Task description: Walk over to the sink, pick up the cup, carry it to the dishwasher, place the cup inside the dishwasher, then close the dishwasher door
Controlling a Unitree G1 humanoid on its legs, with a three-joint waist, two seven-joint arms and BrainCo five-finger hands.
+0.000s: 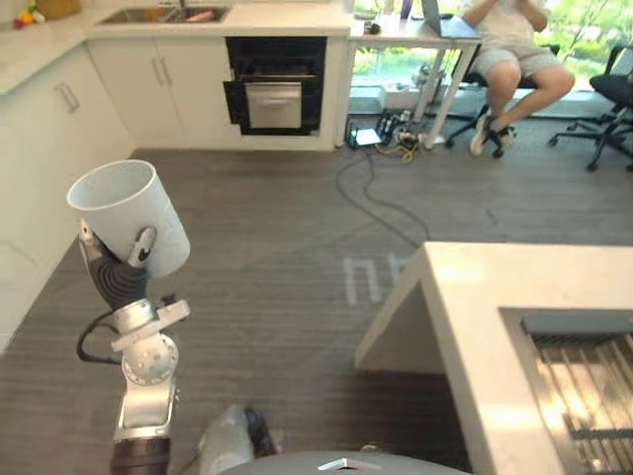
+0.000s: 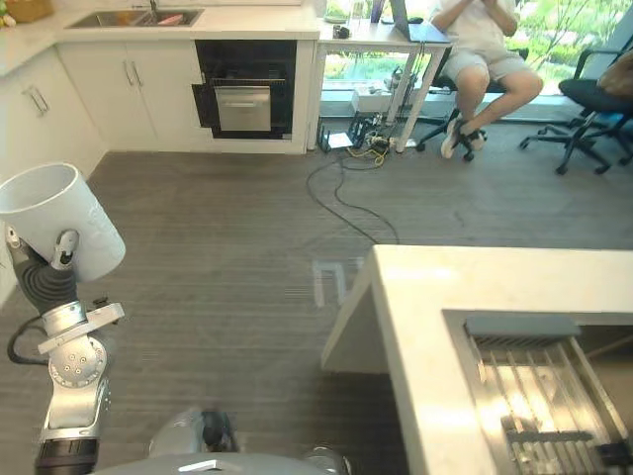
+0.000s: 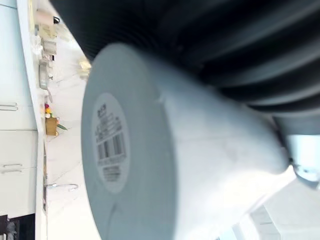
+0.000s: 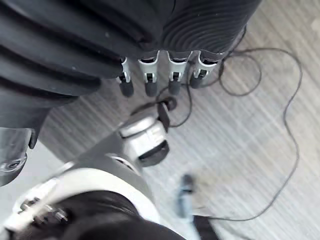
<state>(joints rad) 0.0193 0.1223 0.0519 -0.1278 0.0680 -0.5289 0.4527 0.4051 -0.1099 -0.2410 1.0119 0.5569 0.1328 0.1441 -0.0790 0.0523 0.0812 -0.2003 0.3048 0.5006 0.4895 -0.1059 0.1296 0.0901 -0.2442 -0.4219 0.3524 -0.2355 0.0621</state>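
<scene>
Left hand [image 1: 117, 277] curled round the white cup [image 1: 134, 223], thumb on its side wall. Cup sits tilted above the wrist, mouth up. Right hand [image 4: 174, 80] fingers relaxed, holding nothing. Dishwasher [image 1: 275, 84] and sink [image 1: 163, 15] well ahead of the cup hand.

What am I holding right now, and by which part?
The left hand grips the white cup round its lower side wall, near the base, rim up and tilted. The right hand holds nothing.
</scene>
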